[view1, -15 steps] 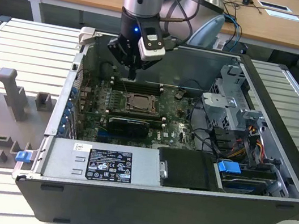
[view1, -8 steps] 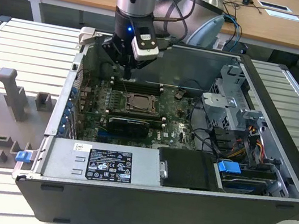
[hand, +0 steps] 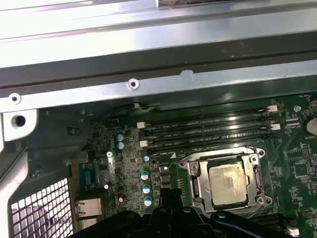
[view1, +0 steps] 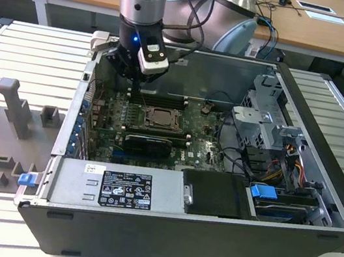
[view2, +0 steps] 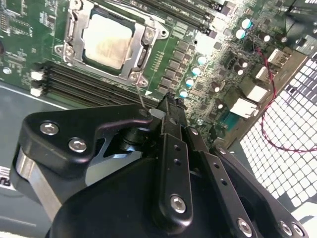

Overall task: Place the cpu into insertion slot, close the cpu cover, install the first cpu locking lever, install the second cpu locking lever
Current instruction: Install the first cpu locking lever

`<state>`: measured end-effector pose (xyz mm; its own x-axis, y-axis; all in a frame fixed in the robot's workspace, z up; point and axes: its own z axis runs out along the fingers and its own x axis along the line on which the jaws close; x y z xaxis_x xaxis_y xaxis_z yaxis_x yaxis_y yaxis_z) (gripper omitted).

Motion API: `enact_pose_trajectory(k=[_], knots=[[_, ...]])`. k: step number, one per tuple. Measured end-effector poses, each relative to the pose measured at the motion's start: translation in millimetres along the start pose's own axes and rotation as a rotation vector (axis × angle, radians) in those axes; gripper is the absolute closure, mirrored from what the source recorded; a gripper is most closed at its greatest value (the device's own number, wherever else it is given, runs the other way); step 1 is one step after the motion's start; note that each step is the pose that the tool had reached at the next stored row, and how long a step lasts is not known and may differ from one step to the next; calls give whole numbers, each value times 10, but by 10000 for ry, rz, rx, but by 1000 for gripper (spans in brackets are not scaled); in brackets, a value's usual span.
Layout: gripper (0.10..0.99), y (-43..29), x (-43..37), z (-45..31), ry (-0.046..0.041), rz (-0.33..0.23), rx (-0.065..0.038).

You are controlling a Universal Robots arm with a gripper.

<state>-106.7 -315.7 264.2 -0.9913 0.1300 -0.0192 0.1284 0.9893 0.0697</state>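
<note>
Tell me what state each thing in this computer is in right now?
Small square silver-topped cpu: seated in its slot, metal top up.
Square silver-rimmed insertion slot: filled by the cpu.
Thin silver metal-frame cpu cover: closed flat around the cpu.
Big black computer case: lying on its side, open.
Black gripper: hovers just beside the slot's corner.

cpu (hand: 227,184): 1 | cpu cover (hand: 194,186): 1 | end effector (view2: 166,104): 1 | motherboard (hand: 293,145): 1 | computer case (view1: 205,247): 1
</note>
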Motion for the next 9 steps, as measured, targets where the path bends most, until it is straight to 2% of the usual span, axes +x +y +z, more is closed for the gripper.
enact_pose_trajectory(k=[9], knots=[[980,-11,79,55,13,-119,-30]])
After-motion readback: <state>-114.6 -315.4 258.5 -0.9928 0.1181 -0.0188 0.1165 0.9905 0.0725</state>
